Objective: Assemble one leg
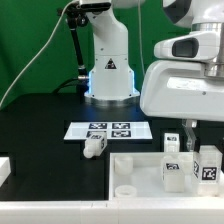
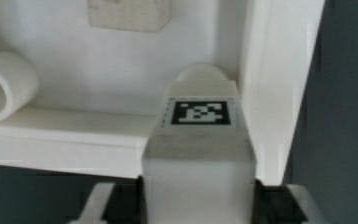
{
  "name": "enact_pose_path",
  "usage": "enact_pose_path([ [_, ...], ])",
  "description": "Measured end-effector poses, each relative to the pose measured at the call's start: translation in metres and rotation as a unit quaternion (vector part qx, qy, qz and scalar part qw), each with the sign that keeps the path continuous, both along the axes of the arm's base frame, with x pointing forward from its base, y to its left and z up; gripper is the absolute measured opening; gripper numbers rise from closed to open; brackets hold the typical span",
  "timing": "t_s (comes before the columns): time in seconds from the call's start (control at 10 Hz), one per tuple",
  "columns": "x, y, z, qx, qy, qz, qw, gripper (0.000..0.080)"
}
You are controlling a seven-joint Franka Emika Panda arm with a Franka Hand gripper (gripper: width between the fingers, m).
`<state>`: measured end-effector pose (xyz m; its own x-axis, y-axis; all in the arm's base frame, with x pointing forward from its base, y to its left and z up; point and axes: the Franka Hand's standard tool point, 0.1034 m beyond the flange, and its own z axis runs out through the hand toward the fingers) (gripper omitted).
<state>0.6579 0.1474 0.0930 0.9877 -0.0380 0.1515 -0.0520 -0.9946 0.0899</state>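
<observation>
White plastic parts sit on our black table (image 1: 40, 110). In the exterior view our claw (image 1: 188, 130) hangs just above the upright posts near the slab (image 1: 135, 170); another post (image 1: 94, 145) lies by the marker board (image 1: 108, 129). In the wrist view the leg (image 2: 197, 150) runs lengthwise out from between our fingers, tag up, clenched in the claw (image 2: 194, 195), with a wall (image 2: 282, 90) close beside it.
</observation>
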Motion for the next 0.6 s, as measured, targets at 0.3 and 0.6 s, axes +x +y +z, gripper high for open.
enact_pose_path([
  [0.3, -0.0002, -0.0036, -0.0003, 0.022, -0.017, -0.165, 0.986, 0.0275],
  [0.6, 0.0014, -0.0067, 0.0013, 0.049, -0.049, -0.321, 0.945, 0.0283],
])
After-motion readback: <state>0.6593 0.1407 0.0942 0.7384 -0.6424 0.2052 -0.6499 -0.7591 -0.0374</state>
